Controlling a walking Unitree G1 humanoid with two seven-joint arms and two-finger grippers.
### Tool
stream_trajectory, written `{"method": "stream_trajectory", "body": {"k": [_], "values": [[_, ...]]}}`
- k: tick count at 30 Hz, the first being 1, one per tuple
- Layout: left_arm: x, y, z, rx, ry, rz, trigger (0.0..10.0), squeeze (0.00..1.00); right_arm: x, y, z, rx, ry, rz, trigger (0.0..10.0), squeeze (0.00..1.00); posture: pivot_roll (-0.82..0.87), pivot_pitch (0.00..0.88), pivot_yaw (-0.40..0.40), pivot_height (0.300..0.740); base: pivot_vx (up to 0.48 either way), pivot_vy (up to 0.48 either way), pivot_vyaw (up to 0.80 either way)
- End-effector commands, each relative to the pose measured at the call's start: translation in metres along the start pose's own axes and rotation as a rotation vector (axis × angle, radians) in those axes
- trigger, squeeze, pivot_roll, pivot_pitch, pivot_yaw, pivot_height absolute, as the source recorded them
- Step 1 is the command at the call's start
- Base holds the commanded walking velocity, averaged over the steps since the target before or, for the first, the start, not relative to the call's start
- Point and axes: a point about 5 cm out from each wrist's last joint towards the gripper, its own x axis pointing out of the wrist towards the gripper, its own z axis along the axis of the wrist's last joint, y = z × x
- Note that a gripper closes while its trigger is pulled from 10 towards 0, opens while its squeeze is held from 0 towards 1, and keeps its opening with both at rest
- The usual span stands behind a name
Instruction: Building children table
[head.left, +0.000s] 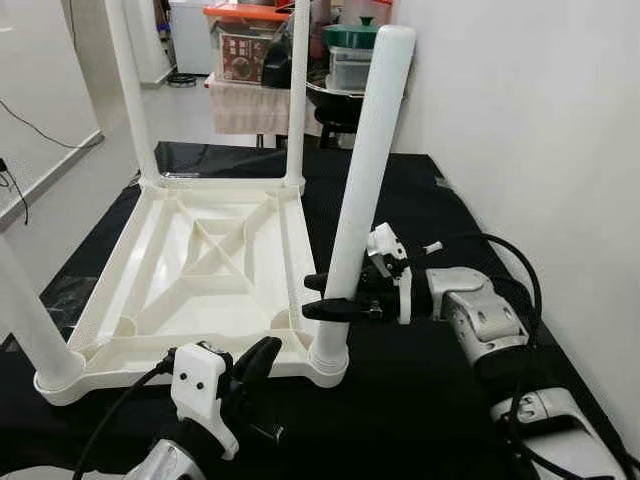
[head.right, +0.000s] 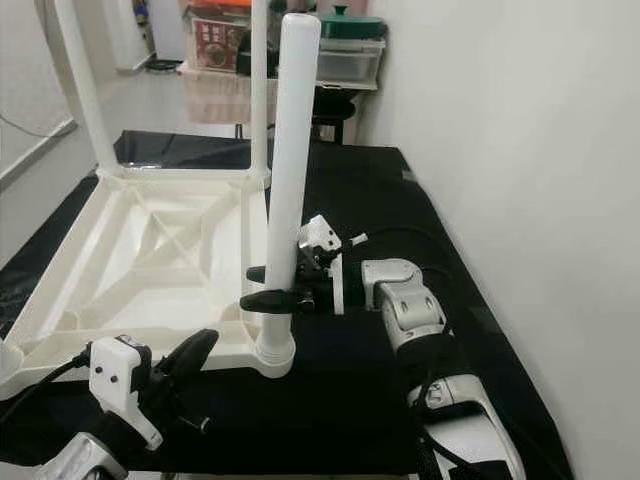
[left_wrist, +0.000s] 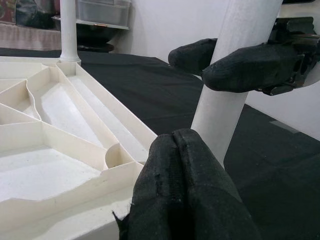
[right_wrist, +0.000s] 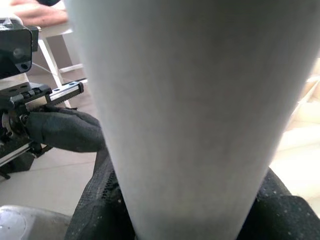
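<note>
While the white plastic tabletop (head.left: 200, 270) lies upside down on the black cloth (head.left: 420, 400), the near-right table leg (head.left: 362, 170) is seen upright in its corner socket (head.left: 328, 362). That leg is clamped low down between the two black fingers of the right gripper (head.left: 330, 296). The left gripper (head.left: 262, 362) is held at the tabletop's near edge, just beside the socket, with its fingers pressed together. Further legs (head.left: 130, 90) are fitted at the other corners.
</note>
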Motion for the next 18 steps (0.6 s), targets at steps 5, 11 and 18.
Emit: {"method": "stream_trajectory", "body": {"k": [5, 11, 18], "values": [[-0.001, -0.002, -0.003, 0.001, 0.008, -0.005, 7.8, 0.0, -0.003, 0.004, -0.005, -0.003, -0.026, -0.016, 0.0, 0.0, 0.05, 0.0, -0.108, 0.74, 0.0, 0.0, 0.0], [-0.003, -0.002, -0.001, 0.001, 0.005, -0.005, 7.8, 0.0, 0.022, 0.012, -0.036, 0.107, -0.029, -0.623, 0.0, 0.0, 0.04, 0.0, -0.111, 0.74, 0.0, 0.0, 0.0], [-0.004, 0.002, 0.001, 0.003, 0.004, -0.003, 7.7, 0.0, 0.049, 0.057, -0.061, 0.131, 0.021, -0.926, 0.0, 0.0, 0.01, 0.0, -0.083, 0.74, 0.0, 0.0, 0.0]]}}
